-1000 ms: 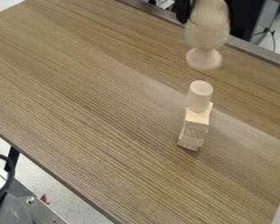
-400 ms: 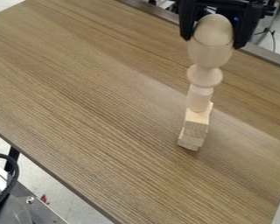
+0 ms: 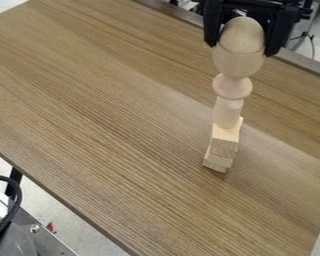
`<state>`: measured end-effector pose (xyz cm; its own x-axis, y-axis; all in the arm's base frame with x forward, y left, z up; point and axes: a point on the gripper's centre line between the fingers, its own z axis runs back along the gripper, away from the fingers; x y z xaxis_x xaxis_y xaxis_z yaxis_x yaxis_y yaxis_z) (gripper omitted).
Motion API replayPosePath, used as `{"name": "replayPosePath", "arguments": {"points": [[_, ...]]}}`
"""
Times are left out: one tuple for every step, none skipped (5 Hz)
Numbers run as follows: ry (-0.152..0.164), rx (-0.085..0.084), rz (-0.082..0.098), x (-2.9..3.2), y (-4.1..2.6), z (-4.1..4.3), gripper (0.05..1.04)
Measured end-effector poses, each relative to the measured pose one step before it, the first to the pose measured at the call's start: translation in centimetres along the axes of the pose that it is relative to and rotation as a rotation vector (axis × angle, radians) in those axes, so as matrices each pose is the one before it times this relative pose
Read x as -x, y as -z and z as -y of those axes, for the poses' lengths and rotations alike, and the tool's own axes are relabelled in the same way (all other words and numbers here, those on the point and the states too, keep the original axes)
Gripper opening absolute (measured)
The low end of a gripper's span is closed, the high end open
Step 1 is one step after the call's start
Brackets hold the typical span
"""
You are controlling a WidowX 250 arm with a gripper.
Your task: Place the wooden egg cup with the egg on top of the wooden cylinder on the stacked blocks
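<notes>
**Wooden Cup Pinched Above Column of Blocks**

A black gripper (image 3: 243, 49) pinches an egg-topped wooden cup (image 3: 237, 62) at the upper right of the view, its 2 fingers spread to the cup's width and set against opposite sides near the rim. The pale egg-shaped top (image 3: 242, 34) rises between them, and below the bowl the cup narrows to a round foot (image 3: 232, 87). The cup is close to upright.

Directly below, the foot meets a wooden cylinder (image 3: 227, 113) in the camera's line of sight; whether the cup's weight rests there cannot be told. The cylinder stands upright on a wooden block (image 3: 225, 142), which sits on more pale wood (image 3: 217, 161) at the base, slightly out of line with the block above. The column stands right of center on a brown wood-grain table (image 3: 109, 115).

At lower left, beyond the table's edge, a black cable (image 3: 17, 200) curves above a gray metal plate (image 3: 46, 240) with 1 bolt (image 3: 34, 228).
</notes>
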<state>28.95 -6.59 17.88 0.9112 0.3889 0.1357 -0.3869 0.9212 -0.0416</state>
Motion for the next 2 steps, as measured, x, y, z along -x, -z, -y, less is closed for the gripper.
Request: {"name": "replayPosePath", "arguments": {"points": [[-0.0016, 0.0025, 0.0022, 0.012, 0.003, 0.164, 0.871], [0.0086, -0.0045, -0.0056, 0.077, 0.361, 0.282, 0.871]]}}
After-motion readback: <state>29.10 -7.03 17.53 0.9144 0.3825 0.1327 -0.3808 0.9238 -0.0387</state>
